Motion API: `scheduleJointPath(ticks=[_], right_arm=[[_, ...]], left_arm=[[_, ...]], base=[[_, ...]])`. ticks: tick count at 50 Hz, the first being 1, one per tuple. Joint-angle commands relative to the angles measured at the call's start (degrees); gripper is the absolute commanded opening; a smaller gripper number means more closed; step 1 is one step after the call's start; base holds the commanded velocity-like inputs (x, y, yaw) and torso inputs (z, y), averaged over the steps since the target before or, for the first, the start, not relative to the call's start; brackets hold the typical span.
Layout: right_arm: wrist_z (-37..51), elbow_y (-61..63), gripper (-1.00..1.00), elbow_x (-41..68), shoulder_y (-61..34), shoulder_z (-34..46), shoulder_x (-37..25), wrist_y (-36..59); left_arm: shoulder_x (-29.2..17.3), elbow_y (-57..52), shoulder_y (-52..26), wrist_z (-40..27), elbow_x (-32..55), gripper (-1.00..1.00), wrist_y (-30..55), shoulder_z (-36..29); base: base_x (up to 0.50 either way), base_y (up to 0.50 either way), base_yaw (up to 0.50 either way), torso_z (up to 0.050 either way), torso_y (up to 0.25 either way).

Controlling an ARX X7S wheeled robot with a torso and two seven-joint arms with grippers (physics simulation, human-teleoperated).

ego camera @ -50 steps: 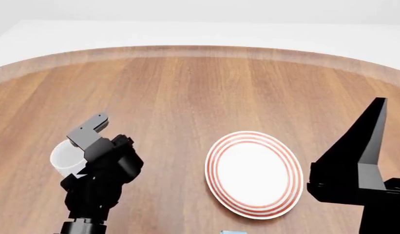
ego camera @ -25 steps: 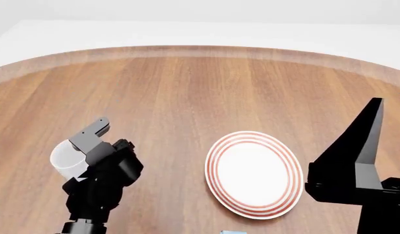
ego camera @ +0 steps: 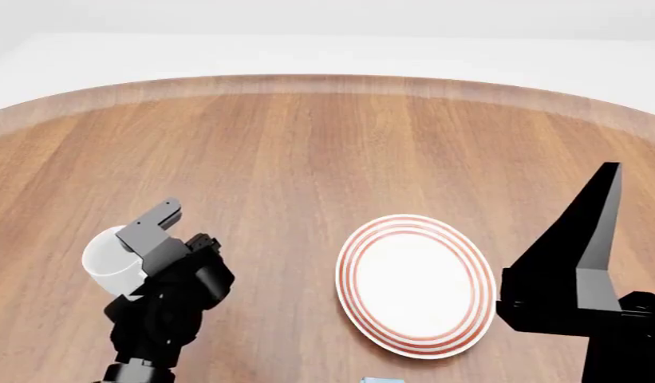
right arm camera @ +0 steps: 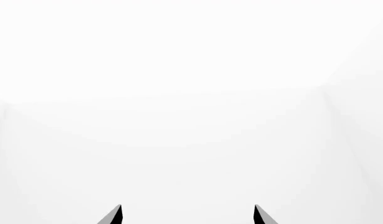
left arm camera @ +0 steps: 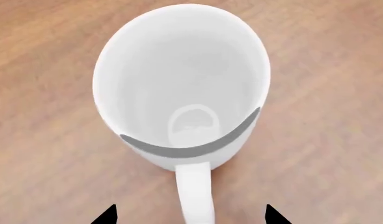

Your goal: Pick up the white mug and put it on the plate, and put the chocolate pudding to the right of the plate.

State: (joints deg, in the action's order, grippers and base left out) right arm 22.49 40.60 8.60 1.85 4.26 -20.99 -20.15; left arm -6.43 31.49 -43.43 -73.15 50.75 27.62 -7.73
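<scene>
The white mug (ego camera: 106, 262) stands upright on the wooden table (ego camera: 305, 152), left of the plate (ego camera: 416, 285). From above, the left wrist view looks into the empty mug (left arm camera: 182, 84). Its handle (left arm camera: 195, 193) points back between the two dark fingertips (left arm camera: 108, 216), with a gap on each side. My left gripper (left arm camera: 190, 217) is open around that handle; in the head view the left gripper (ego camera: 146, 239) sits right against the mug. A light-blue sliver at the bottom edge is the chocolate pudding (ego camera: 380, 381), mostly cut off. My right gripper (ego camera: 607, 179) points up at the right, open and empty.
The round table's pale rim (ego camera: 327, 80) curves across the back, with white floor beyond. The right wrist view shows only blank white past the right gripper (right arm camera: 187, 215).
My left gripper has sunk and drawn slightly nearer, its grey finger now lower beside the mug. The mug and plate have stayed put. The right arm dropped very slightly.
</scene>
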Motion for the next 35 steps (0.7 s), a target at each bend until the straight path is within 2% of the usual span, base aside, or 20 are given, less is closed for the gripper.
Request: scheduleJointPath(ticks=[1, 4, 5, 22, 31, 35], right_arm=[[-1.2, -0.2, 1.00, -1.2, 0.0, -1.1, 0.8, -0.4], [-1.2, -0.4, 1.00, -1.3, 0.0, -0.9, 0.8, -0.4], [-1.2, -0.4, 1.00, -1.3, 0.0, -0.8, 0.8, -0.3], [-1.0, -0.6, 1.00, -1.4, -0.1, -0.4, 0.6, -0.4], [-0.9, -0.6, 1.00, -1.4, 0.0, -0.3, 0.4, -0.4], [-0.8, -0.6, 1.00, -1.5, 0.0, -0.2, 0.4, -0.4]], left_arm=[[1.1, 1.8, -0.2, 2.8, -0.7, 1.00, -1.5, 0.7], [1.0, 2.2, -0.2, 3.8, -0.9, 1.00, -1.8, 0.3], [1.1, 2.8, -0.3, 4.2, -1.0, -1.00, -2.1, 0.2], [0.7, 5.4, -0.8, 5.4, -1.5, -1.00, -3.0, -0.9], [0.5, 4.3, -0.6, 5.4, -1.4, -1.00, -2.7, -1.6], [-0.2, 2.1, -0.9, 7.5, -2.2, -1.00, -2.2, -3.6]], base=[[0.00, 0.00, 0.00, 0.000, 0.000], [0.00, 0.00, 0.00, 0.000, 0.000], [0.00, 0.00, 0.00, 0.000, 0.000], [0.00, 0.00, 0.00, 0.000, 0.000], [0.00, 0.00, 0.00, 0.000, 0.000], [0.00, 0.00, 0.00, 0.000, 0.000]])
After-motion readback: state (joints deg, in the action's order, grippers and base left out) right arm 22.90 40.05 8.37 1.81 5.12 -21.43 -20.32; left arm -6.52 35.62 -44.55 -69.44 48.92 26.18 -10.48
